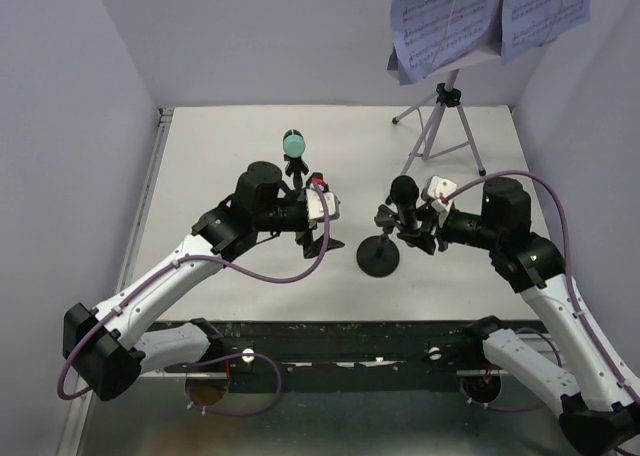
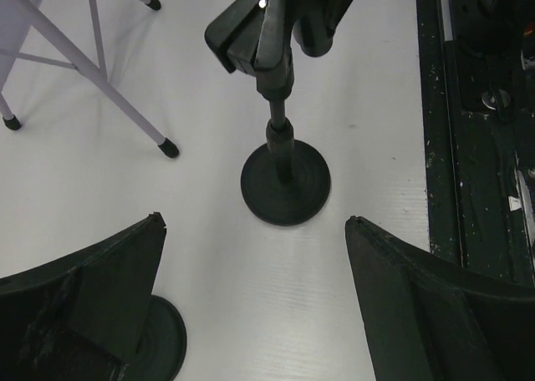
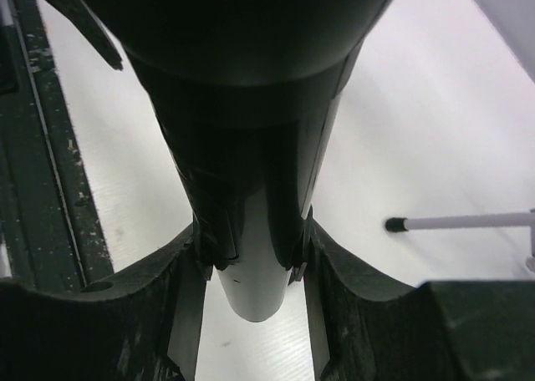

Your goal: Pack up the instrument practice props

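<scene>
- Since your right gripper (image 3: 251, 260) is clamped on the black mic (image 1: 403, 190), the step in hand looks like lifting that mic out of its holder (image 2: 285, 183).
- The mic stands upright over the holder's round base, near the table's middle. I cannot tell whether it has come free of the clip.
- For the next move, I'd pull straight up along the mic's axis, so the light holder neither tips nor rides along.
- Your left gripper (image 2: 253, 222) is spread wide and holds nothing. It is held high and faces that holder, so it would have to come down to steady the base if you need to.
- Just beside its left finger sits the second holder (image 2: 163, 341), which carries the green mic (image 1: 293, 144).
- Both arms reach inward from their bases with elbows bent, and their wrists point at each other.
- Further back, the rack (image 1: 440, 126) and its pages (image 1: 450, 16) are untouched.
</scene>
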Controlling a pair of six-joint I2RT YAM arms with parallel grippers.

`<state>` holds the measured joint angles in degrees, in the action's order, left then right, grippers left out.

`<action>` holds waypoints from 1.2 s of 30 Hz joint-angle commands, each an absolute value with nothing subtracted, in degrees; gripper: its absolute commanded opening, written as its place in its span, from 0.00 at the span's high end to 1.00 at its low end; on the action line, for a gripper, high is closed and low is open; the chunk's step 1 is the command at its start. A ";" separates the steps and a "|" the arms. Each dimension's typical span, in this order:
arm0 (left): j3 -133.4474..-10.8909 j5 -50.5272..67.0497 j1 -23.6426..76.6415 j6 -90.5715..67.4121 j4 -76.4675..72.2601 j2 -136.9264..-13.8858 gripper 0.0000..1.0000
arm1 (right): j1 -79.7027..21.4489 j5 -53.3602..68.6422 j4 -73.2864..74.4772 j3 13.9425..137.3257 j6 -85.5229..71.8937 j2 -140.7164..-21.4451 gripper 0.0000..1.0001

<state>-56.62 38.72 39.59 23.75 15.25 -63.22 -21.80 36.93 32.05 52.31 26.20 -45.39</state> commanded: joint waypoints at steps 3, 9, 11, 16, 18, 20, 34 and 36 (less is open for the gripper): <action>-60.29 42.36 41.83 22.86 10.90 -65.65 0.01 | -22.41 48.51 31.39 54.31 22.25 -50.09 0.79; -59.59 41.66 42.10 17.33 6.69 -66.44 0.01 | -23.11 50.71 26.99 54.15 21.00 -52.99 0.80; -58.45 41.31 42.10 15.04 4.23 -66.27 0.01 | -23.73 50.97 25.84 53.35 21.44 -53.70 0.80; -54.33 41.31 42.10 9.06 -4.99 -66.45 0.01 | -24.61 53.26 26.89 53.35 23.55 -55.37 0.79; -53.09 41.48 42.19 8.27 -7.02 -66.71 0.01 | -24.87 53.26 27.33 53.79 23.90 -55.81 0.79; -53.09 42.18 42.10 8.52 -7.38 -67.23 0.01 | -25.05 53.26 27.86 53.88 24.52 -56.07 0.79; -67.59 53.79 41.40 23.38 10.11 -77.43 0.17 | -25.14 52.47 26.29 52.56 24.26 -56.43 0.79; -67.33 53.96 41.13 23.12 9.93 -77.52 0.17 | -25.05 51.86 25.32 52.12 23.03 -56.25 0.79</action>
<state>-66.13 48.95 41.63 20.10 6.07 -76.77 -24.38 50.87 25.12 53.63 24.91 -55.64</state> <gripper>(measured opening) 0.841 0.515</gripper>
